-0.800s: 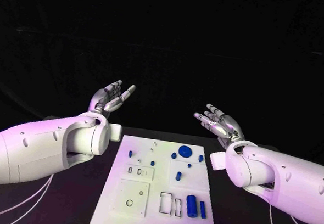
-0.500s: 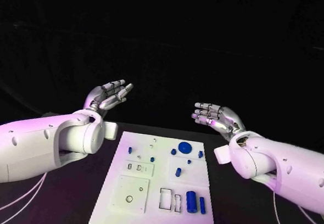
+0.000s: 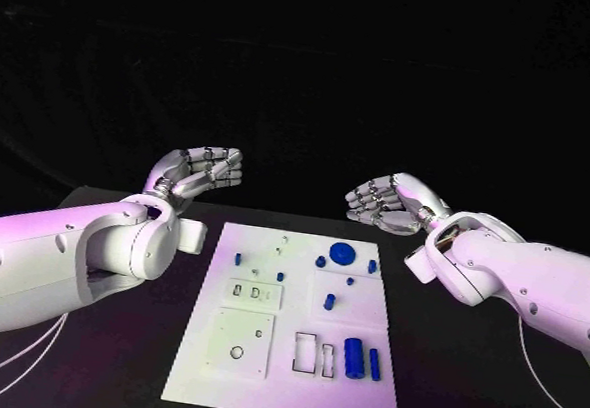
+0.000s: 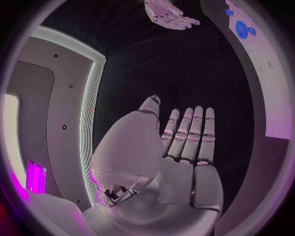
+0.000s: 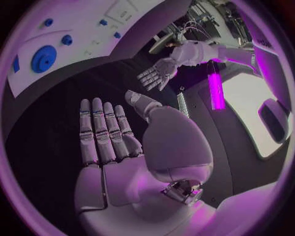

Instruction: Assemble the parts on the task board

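My left hand [image 3: 197,172] hangs above the far left of the table, off the board's [image 3: 216,376] far-left corner, fingers bent and together, holding nothing. The board lies between my two arms, a long white plate with its long axis running from near to far, and every part on it sits nearer to me than either hand, so whichever hand goes must come down and back toward me. The parts are small and blue: a round disc [image 3: 342,251] at the far end, little pegs [image 3: 241,258] scattered near it, a short stub [image 3: 326,320] mid-board, and a thick cylinder [image 3: 354,357] with a thin bar [image 3: 374,365] beside it in the near right, both lying along the board. My right hand [image 3: 387,202] hovers off the far-right corner, fingers half curled and empty. I judge it nearer to the disc and the cylinder, which lie on its side.
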Motion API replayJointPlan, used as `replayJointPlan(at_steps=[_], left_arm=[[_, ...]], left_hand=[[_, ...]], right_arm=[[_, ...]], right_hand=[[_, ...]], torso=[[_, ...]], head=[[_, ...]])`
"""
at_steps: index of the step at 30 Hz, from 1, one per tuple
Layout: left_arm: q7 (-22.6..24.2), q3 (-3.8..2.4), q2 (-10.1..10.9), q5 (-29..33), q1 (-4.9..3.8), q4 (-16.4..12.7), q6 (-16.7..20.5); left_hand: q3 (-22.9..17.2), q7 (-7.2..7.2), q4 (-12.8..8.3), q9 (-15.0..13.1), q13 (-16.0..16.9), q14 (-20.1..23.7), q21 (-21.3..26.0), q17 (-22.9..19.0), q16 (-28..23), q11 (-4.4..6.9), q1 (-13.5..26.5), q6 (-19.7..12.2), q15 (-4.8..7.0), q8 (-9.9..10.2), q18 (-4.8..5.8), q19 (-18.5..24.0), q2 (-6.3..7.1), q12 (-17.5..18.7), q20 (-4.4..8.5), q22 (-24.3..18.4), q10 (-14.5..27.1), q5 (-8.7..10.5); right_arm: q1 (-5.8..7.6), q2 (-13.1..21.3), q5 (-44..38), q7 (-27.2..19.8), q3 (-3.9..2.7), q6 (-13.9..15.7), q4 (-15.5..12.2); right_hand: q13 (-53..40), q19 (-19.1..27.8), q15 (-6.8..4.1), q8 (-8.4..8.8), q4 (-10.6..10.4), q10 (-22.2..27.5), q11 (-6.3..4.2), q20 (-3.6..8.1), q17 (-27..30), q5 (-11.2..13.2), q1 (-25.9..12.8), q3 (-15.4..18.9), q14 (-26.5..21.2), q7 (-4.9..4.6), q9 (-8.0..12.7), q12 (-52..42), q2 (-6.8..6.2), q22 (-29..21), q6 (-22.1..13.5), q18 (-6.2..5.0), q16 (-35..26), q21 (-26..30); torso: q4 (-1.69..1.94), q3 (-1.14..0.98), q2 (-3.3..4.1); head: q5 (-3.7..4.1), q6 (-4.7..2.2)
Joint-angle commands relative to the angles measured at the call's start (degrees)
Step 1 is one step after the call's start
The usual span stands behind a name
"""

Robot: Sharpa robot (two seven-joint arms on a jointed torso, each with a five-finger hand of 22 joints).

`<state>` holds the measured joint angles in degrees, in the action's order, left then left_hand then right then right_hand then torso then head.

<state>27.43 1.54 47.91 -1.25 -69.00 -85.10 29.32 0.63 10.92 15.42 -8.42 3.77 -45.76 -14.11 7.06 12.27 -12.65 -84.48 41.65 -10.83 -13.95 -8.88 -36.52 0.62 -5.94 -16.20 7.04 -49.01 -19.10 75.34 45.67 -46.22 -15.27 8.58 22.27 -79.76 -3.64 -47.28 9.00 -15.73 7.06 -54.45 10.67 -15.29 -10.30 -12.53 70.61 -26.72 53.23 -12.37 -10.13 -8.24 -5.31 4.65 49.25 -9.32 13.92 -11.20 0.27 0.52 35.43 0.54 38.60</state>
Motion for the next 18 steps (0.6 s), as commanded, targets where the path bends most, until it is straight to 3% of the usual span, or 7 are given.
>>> replayJointPlan(at_steps=[1, 6, 9, 12, 13, 15, 18], left_arm=[[0.2, -0.14, 0.9, -1.7, -0.22, -2.1, -3.1], [0.6, -0.22, 2.2, -1.8, -0.33, -4.9, -4.9], [0.7, -0.28, 2.8, -2.1, -0.42, -6.4, -5.9], [0.6, -0.3, 3.3, -2.0, -0.57, -7.8, -6.3], [0.6, -0.31, 3.5, -1.8, -0.61, -8.4, -6.3], [0.7, -0.31, 3.8, -1.4, -0.67, -9.5, -6.3], [0.8, -0.32, 3.9, -1.0, -0.71, -10.4, -6.4]], left_hand=[[0.5, 1.65, -0.1, -1.0, 0.4, -6.6, -1.6, 1.3, 2.2, 1.93, -2.6, 4.7, 1.77, -2.0, -1.71, -3.8, 0.62, -0.8, 0.54, -0.2, -8.2, 0.03], [0.2, 0.94, 0.6, -1.1, 0.3, -8.0, -2.2, 1.9, 2.5, 2.58, -3.5, 6.3, 2.35, -2.3, -1.74, -5.5, 0.72, -0.5, 1.06, -0.4, -10.2, 0.0], [0.0, 0.82, 0.9, -1.1, 0.2, -9.1, -2.5, 2.3, 2.9, 2.76, -3.9, 6.6, 2.66, -2.2, -1.74, -6.5, 0.77, -0.1, 1.37, -0.4, -10.7, 0.02], [0.0, 0.86, 1.0, -1.0, 0.2, -9.3, -2.5, 2.4, 2.9, 2.76, -3.9, 6.5, 2.72, -2.1, -1.74, -6.7, 0.82, 0.1, 1.42, -0.5, -10.7, 0.04], [0.1, 0.98, 1.0, -1.0, 0.1, -9.4, -2.5, 2.4, 2.9, 2.66, -3.7, 6.3, 2.7, -1.9, -1.7, -6.8, 0.9, 0.4, 1.46, -0.5, -10.5, 0.02], [0.1, 1.21, 1.0, -0.8, 0.0, -8.8, -2.4, 2.5, 2.4, 2.37, -3.7, 5.9, 2.46, -1.5, -1.6, -6.9, 0.97, 1.2, 1.38, -0.7, -9.9, 0.01], [0.1, 1.39, 1.0, -0.7, 0.0, -8.1, -2.3, 2.5, 1.9, 2.16, -3.7, 5.8, 2.21, -1.2, -1.55, -6.8, 0.9, 1.8, 1.24, -0.9, -9.4, 0.02]], right_arm=[[0.52, 0.0, -16.1, 8.6, 0.0, -3.5, 0.0], [1.2, -0.4, -25.6, 13.1, 0.0, -5.8, 0.5], [1.36, -0.7, -29.8, 13.4, 0.0, -5.7, 0.5], [1.43, -0.9, -32.9, 13.6, 0.0, -5.1, 0.3], [1.45, -1.1, -34.0, 13.9, 0.0, -5.1, 0.2], [1.47, -1.3, -36.2, 15.8, 0.0, -6.2, 0.1], [1.49, -1.9, -38.8, 19.2, 0.0, -8.1, 0.3]], right_hand=[[-0.3, -3.7, -1.46, -0.76, 0.4, -6.0, -1.36, 0.8, -1.8, -0.7, 0.3, -1.7, 5.4, 0.6, -0.8, 1.6, -1.84, -0.6, 4.3, -1.31, 0.7, 0.9], [-0.9, -7.7, -3.03, -1.22, 0.5, -9.0, -2.42, 2.29, -4.6, -1.4, -0.1, -1.6, 9.7, 1.51, -2.1, 1.9, -4.45, -0.3, 5.9, -1.28, 2.4, 0.1], [-2.0, -15.3, -6.08, -1.52, 0.3, -13.2, -4.29, 5.38, -8.7, -2.3, -0.1, -1.4, 17.4, 2.72, -3.3, 0.8, -5.31, 1.3, 6.4, -1.27, 6.7, -3.6], [-2.5, -19.2, -7.28, -1.5, 0.2, -14.4, -5.03, 7.17, -11.1, -4.6, 0.2, -1.3, 21.5, 3.19, -4.0, 0.7, -5.19, 2.5, 6.7, -1.17, 8.8, -6.1], [-2.5, -21.2, -7.83, -1.37, 0.2, -14.4, -5.24, 8.3, -12.7, -4.6, 0.4, -0.9, 24.0, 3.28, -4.3, 1.1, -5.26, 3.4, 6.7, -1.14, 10.4, -7.7], [-2.5, -22.6, -8.12, -1.18, 0.1, -14.2, -5.34, 8.89, -14.0, -4.3, 0.3, -0.5, 25.8, 3.34, -4.5, 1.5, -5.47, 4.2, 6.7, -1.12, 11.6, -9.0], [-3.0, -26.5, -8.85, -0.24, -1.4, -14.4, -5.68, 9.78, -18.8, -1.0, -1.4, 0.7, 30.4, 3.58, -4.9, 2.1, -6.1, 6.3, 5.9, -1.12, 17.0, -12.7]], torso=[[0.23, -0.01, 1.41], [0.63, 0.15, 2.52], [1.06, 0.23, 3.06], [1.25, 0.34, 3.65], [1.31, 0.37, 3.85], [1.5, 0.47, 4.4], [1.68, 0.65, 4.99]], head=[[0.22, -0.1], [0.33, -0.12], [0.66, -0.32], [0.94, -0.36], [1.01, -0.35], [1.4, -0.66], [1.77, -0.67]])
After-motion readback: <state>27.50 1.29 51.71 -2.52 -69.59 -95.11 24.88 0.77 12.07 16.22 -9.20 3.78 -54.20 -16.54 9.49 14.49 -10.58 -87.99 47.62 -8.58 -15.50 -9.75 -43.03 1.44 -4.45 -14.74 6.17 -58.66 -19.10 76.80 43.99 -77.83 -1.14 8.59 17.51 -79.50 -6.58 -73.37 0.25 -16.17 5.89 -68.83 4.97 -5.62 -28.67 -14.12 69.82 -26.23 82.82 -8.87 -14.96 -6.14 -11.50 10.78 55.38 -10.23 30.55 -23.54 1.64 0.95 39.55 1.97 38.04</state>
